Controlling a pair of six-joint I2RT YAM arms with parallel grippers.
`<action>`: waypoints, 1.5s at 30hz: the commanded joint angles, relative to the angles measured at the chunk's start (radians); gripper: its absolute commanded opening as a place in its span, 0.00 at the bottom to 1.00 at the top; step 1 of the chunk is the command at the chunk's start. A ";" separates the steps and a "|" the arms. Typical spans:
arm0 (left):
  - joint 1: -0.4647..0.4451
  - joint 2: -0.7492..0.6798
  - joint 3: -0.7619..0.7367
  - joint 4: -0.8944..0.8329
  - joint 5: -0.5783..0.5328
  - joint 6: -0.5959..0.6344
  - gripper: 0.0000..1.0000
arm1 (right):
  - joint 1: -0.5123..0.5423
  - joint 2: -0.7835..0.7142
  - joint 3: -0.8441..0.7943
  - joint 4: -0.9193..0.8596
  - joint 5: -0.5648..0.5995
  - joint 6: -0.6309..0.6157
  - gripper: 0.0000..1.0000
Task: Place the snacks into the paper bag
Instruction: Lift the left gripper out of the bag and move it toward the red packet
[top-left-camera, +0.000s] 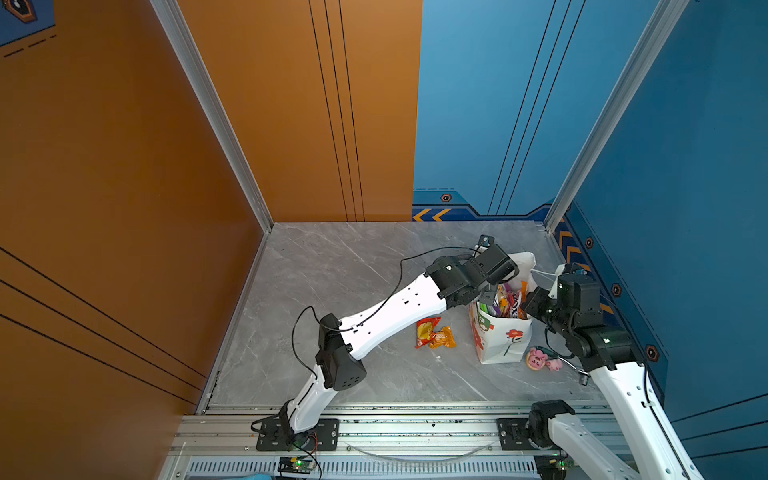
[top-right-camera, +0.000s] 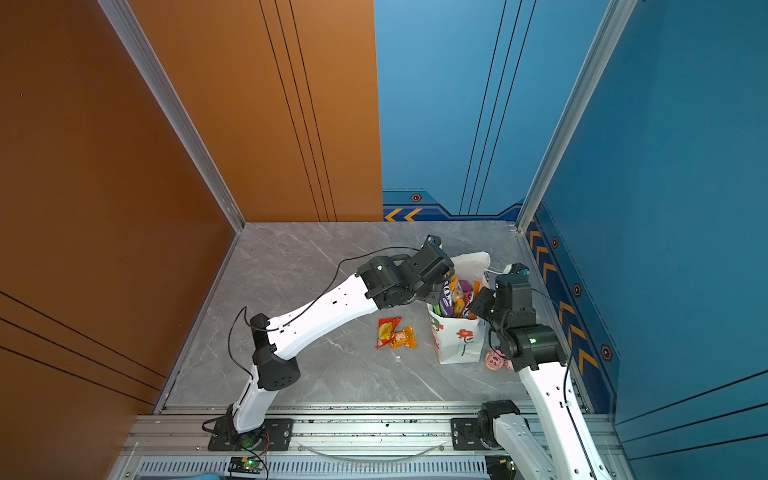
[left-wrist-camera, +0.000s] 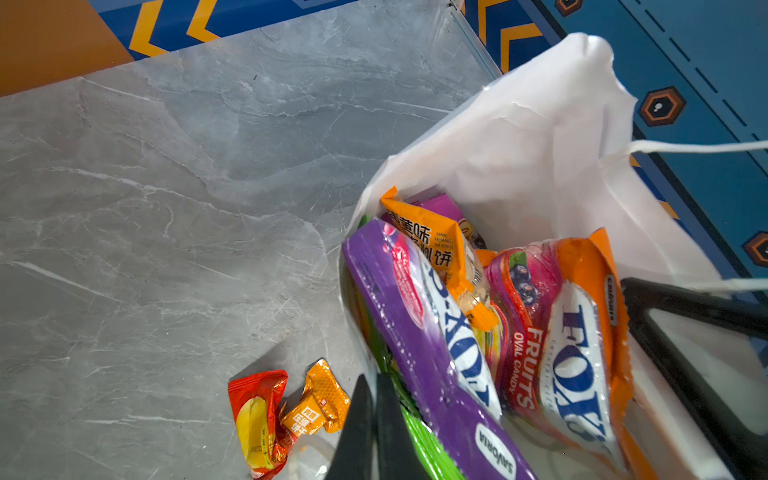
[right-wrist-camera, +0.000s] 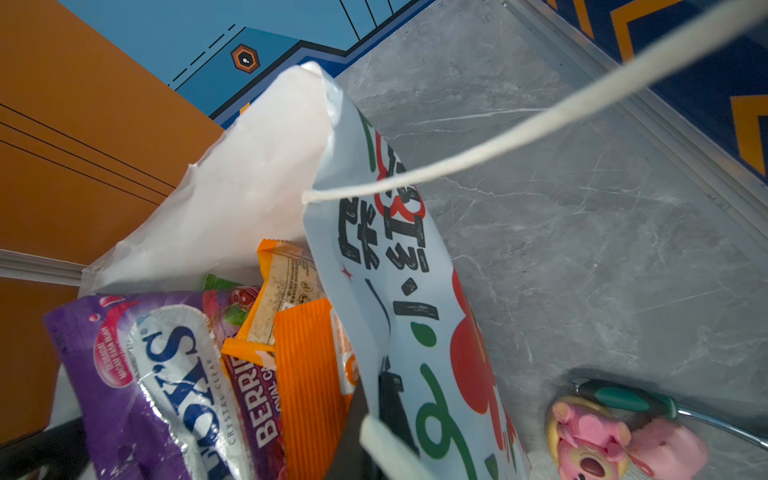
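Observation:
The white paper bag (top-left-camera: 505, 340) (top-right-camera: 461, 340) stands upright at the right of the table, red flower facing front. Its mouth is full of snacks: a purple FOX'S bag (left-wrist-camera: 415, 332), an orange FOX'S fruits bag (left-wrist-camera: 561, 353), a small orange packet (left-wrist-camera: 436, 245) and a green bag (left-wrist-camera: 428, 444). A red packet (top-left-camera: 426, 330) and a small orange packet (top-left-camera: 444, 337) lie on the table left of the bag. My left gripper (left-wrist-camera: 376, 399) is shut at the bag's left rim, apparently pinching it. My right gripper (right-wrist-camera: 378, 399) is shut on the bag's right wall (right-wrist-camera: 395, 291).
Two pink pig toys (top-left-camera: 538, 359) (right-wrist-camera: 590, 440) and a green-handled tool (right-wrist-camera: 623, 399) lie right of the bag's foot. The blue side wall (top-left-camera: 602, 270) is close behind my right arm. The bag's cord handle (right-wrist-camera: 519, 133) hangs loose across the right wrist view.

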 joint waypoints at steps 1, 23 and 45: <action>0.012 -0.062 -0.019 -0.006 -0.133 -0.002 0.00 | 0.031 0.035 0.022 0.015 -0.026 0.000 0.05; 0.040 -0.300 -0.430 0.343 -0.107 -0.021 0.01 | 0.075 0.092 0.050 0.014 0.038 -0.031 0.05; -0.049 -0.639 -0.747 0.547 -0.147 0.119 0.59 | 0.021 0.047 0.035 -0.021 0.040 -0.055 0.05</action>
